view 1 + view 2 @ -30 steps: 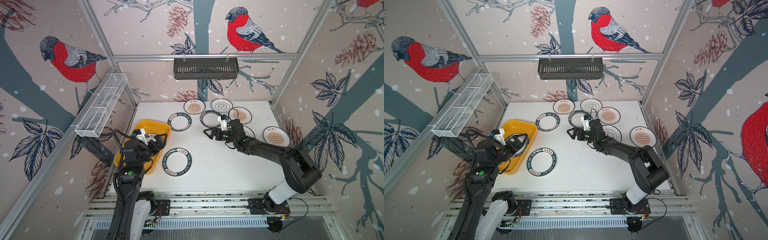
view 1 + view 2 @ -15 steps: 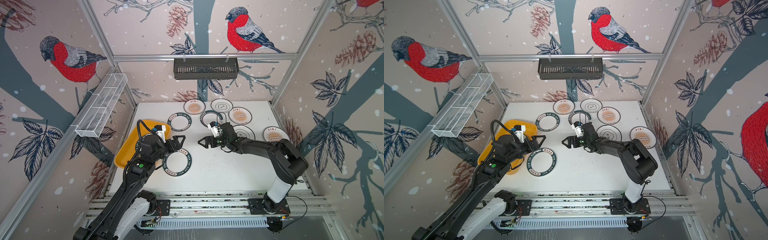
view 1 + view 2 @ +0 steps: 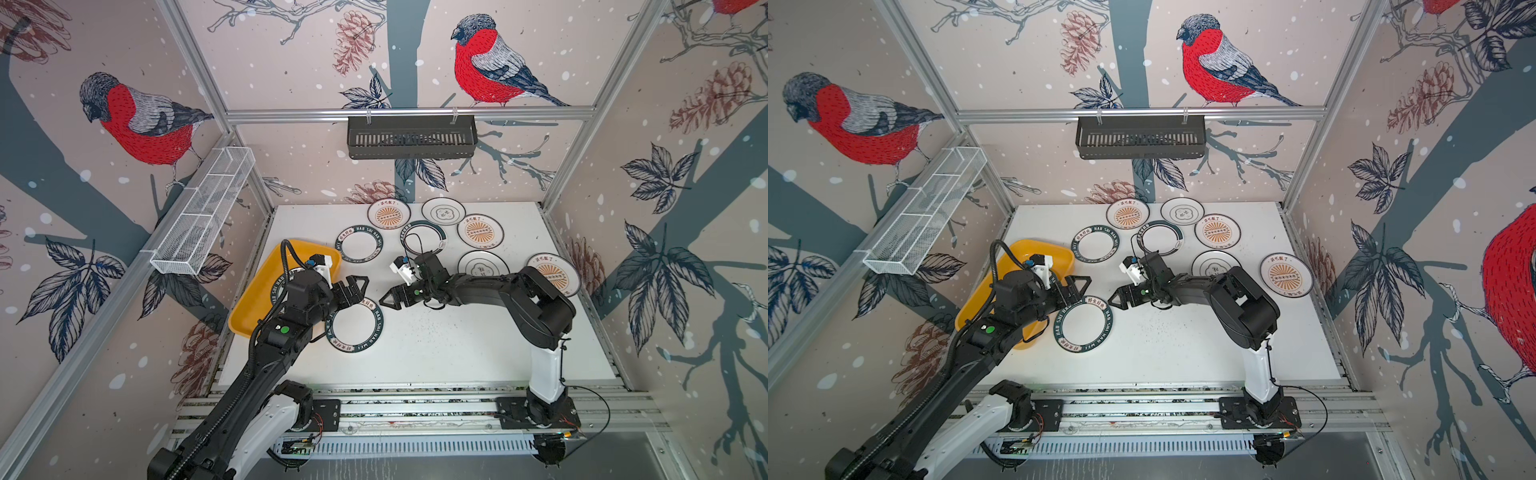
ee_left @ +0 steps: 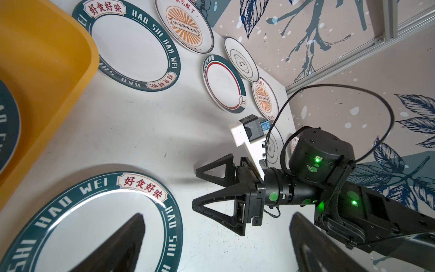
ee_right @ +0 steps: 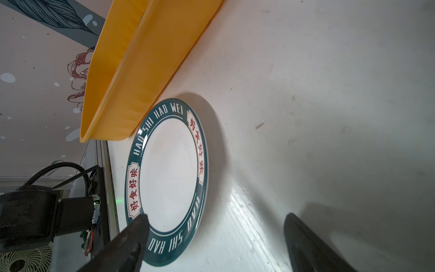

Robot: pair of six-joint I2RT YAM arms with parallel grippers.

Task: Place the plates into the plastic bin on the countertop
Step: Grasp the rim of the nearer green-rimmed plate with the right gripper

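The yellow plastic bin point(image 3: 257, 299) point(image 3: 1061, 257) lies at the left of the white countertop point(image 3: 449, 349). A green-rimmed plate point(image 4: 6, 122) shows inside it in the left wrist view. Another green-rimmed plate point(image 3: 355, 325) point(image 3: 1084, 325) point(image 5: 169, 176) lies flat beside the bin's near corner. My left gripper point(image 3: 358, 291) point(image 4: 216, 245) is open above this plate's far edge. My right gripper point(image 3: 386, 300) point(image 3: 1115, 302) point(image 5: 216, 245) is open just right of the plate and faces the left one. Both hold nothing. Several more plates point(image 3: 360, 244) lie across the back.
At the back lie a green-and-red rimmed plate point(image 3: 423, 237), orange sunburst plates point(image 3: 388, 214) point(image 3: 480, 230) point(image 3: 552, 274) and emblem plates point(image 3: 444, 211) point(image 3: 484, 266). A black slatted basket point(image 3: 411, 137) hangs on the back wall, a white wire basket point(image 3: 203, 216) on the left wall.
My left gripper has swung from over the bin to the front plate. My right gripper has come forward and leftward from the back plates to the same plate, and its jaws have narrowed slightly.
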